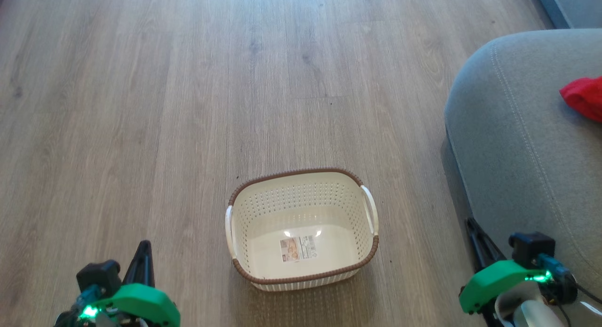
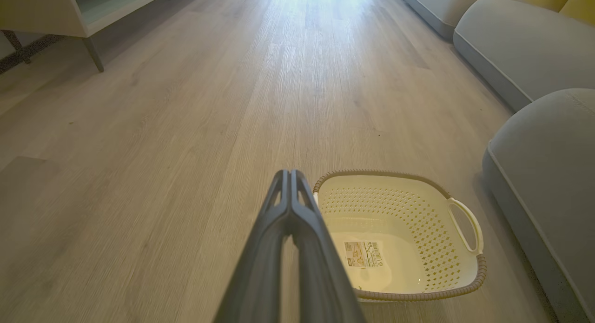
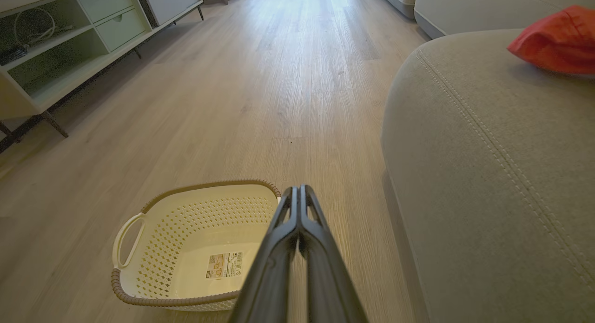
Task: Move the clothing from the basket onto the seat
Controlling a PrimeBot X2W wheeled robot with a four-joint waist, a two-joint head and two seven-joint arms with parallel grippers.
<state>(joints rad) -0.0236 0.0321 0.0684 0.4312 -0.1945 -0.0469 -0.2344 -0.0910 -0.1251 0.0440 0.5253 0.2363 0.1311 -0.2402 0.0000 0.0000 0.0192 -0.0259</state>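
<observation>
You are looking down at a wood floor point(image 1: 188, 106). The basket point(image 1: 301, 195) is sitting on it, ahead of and between your two grippers, with its label point(image 1: 297, 249) showing on the bottom. To its right, the grey seat point(image 1: 517, 153) is carrying red clothing point(image 1: 585, 97), which is lying well apart from the basket. Your left gripper point(image 2: 289, 173) and right gripper point(image 3: 297, 188) are both hovering above the floor, clenched tight and grasping nothing.

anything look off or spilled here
Nothing stands out. The basket stands upright and empty on the floor beside the seat, and red clothing lies on the seat. Nothing looks spilled or damaged.
</observation>
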